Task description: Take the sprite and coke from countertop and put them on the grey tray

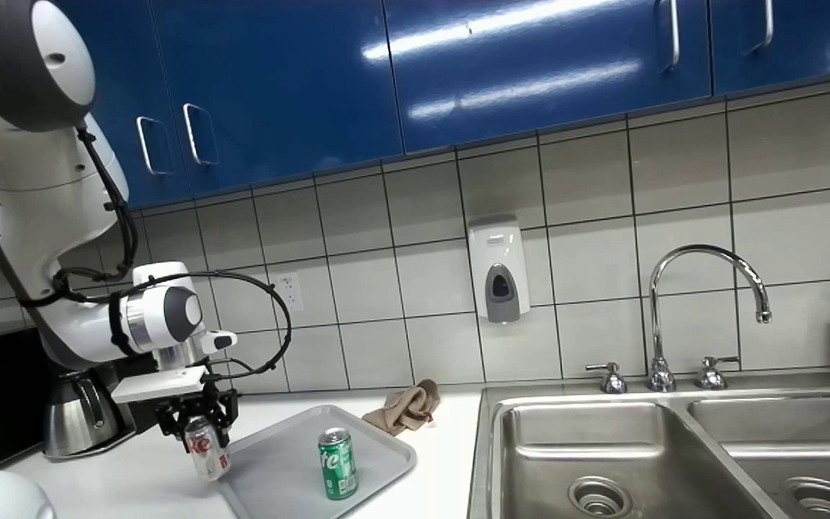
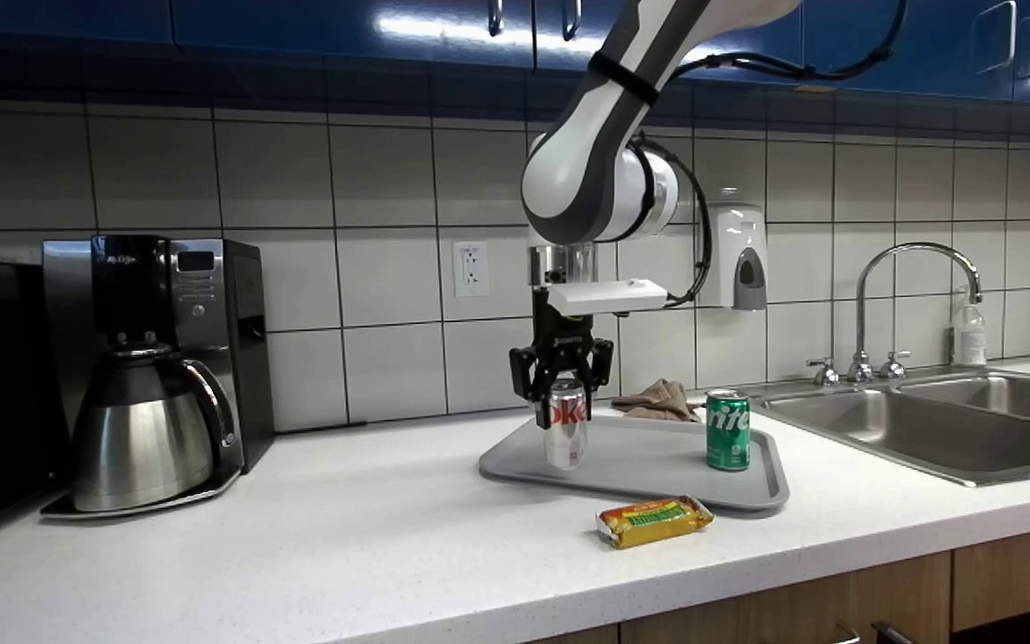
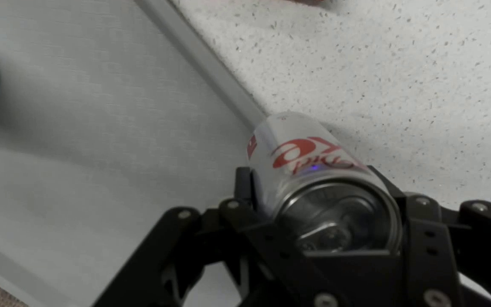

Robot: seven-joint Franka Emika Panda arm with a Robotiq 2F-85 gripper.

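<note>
Silver, red-lettered Diet Coke can (image 2: 566,443) is clasped in the gripper (image 2: 566,407) at the rim of the grey tray (image 2: 640,456); contact with the tray is unclear. In an exterior view, a green Sprite can (image 2: 728,431) stands on the tray at the Coke's three o'clock, a yellow-wrapped packet (image 2: 655,521) lies near five on the white countertop (image 2: 345,537), and a coffee maker (image 2: 198,331) stands at nine.

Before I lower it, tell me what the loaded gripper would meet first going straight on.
Pointing down, the gripper holds the silver coke can, whose base would likely meet the rim of the grey tray first; depth is unclear, so it might be the countertop just outside.
</note>
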